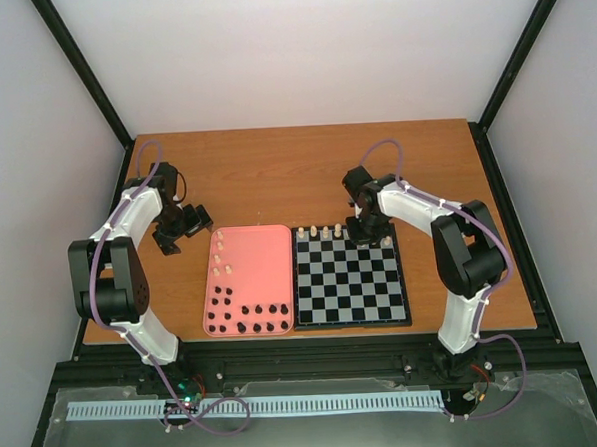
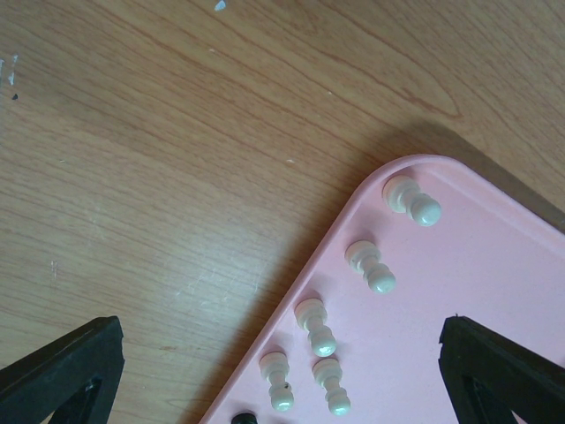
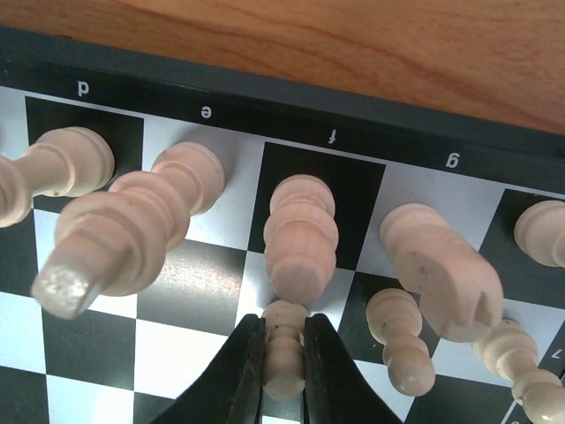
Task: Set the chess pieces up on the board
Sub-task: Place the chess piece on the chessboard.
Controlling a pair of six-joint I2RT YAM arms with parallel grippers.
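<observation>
One cream pawn [image 3: 284, 362] sat pinched in the right gripper [image 3: 284, 340] on the board [image 1: 352, 293], just before the f-file piece [image 3: 300, 234]; placing seemed under way, so next likely came release and a straight lift, while the left gripper [image 2: 282, 371] hung wide beside the tray [image 2: 494, 256].

Cream pieces [image 3: 300, 231], black-and-pale checked board [image 3: 194, 300]

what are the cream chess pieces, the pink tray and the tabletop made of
The cream chess pieces look like turned wood, glossy as if varnished, with faint grain and specks; moulded plastic cannot be ruled out. The pink tray is probably plastic: smooth, uniform colour, rounded raised rim. The tabletop is wood or wood-look laminate, with long grain lines and a slight sheen.
</observation>
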